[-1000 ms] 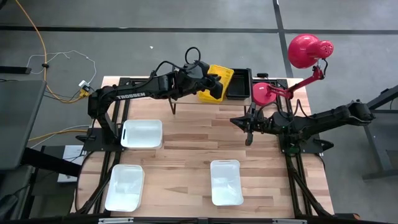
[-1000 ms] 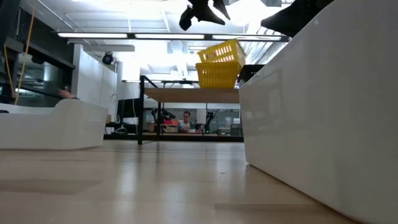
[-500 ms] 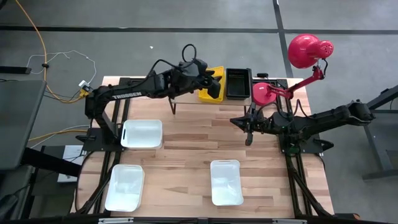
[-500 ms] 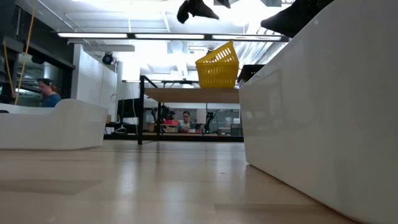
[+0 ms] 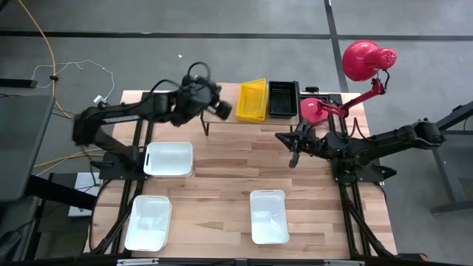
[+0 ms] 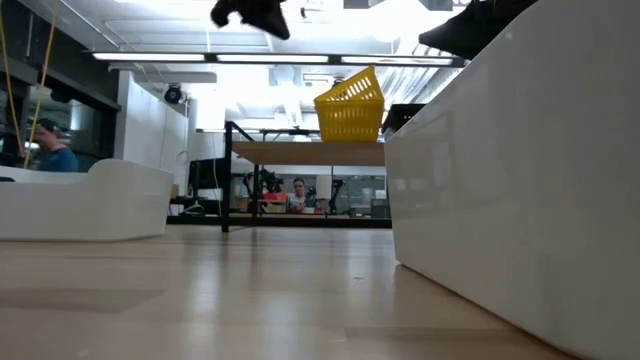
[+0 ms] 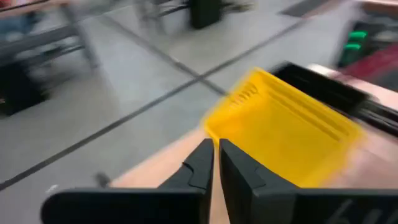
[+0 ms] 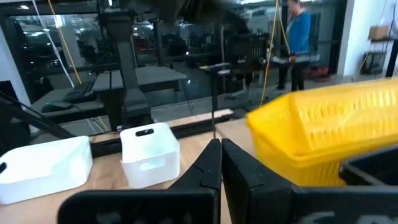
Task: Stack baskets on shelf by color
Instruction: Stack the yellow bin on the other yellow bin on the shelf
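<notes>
A yellow basket [image 5: 252, 100] sits on the shelf [image 5: 222, 123] beside the black basket [image 5: 283, 100]. In the low view the yellow basket [image 6: 350, 92] rests tilted in a second yellow one beneath it. My left gripper [image 5: 224, 110] hovers shut above the shelf's left part, left of the yellow basket [image 7: 292, 140], touching nothing. My right gripper [image 5: 293, 157] hangs shut over the table in front of the shelf's right end. Three white baskets [image 5: 168, 159], [image 5: 148, 222], [image 5: 269, 216] stand on the table.
A red lamp with its base [image 5: 312, 111] stands at the shelf's right end, its head [image 5: 367, 59] beyond the table's far right corner. Bare wood lies between the white baskets and the shelf. People show in the room behind [image 6: 50, 155].
My left gripper set the tilted yellow basket down onto the shelf next to the black one, let go of it, and drew back quickly toward the table's left. The yellow basket now rests there, its top still slanted.
</notes>
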You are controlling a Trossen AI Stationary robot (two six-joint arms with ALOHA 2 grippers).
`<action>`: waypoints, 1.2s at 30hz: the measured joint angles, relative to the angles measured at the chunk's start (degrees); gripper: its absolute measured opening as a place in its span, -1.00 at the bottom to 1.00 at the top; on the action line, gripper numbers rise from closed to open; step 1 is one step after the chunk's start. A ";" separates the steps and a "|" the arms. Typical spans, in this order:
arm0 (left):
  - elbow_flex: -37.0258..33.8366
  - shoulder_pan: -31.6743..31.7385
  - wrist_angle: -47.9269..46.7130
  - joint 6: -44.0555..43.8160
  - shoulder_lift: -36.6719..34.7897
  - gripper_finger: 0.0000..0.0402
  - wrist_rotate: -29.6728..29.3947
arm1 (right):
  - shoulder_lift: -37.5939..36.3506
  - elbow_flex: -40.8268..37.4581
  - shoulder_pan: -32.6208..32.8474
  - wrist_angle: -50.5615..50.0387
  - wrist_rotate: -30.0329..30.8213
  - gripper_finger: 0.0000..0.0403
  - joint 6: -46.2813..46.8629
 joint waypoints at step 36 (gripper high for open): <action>-72.80 -19.19 61.21 10.36 -44.84 -1.00 10.63 | 27.11 41.91 -22.47 -50.61 6.94 -1.00 7.77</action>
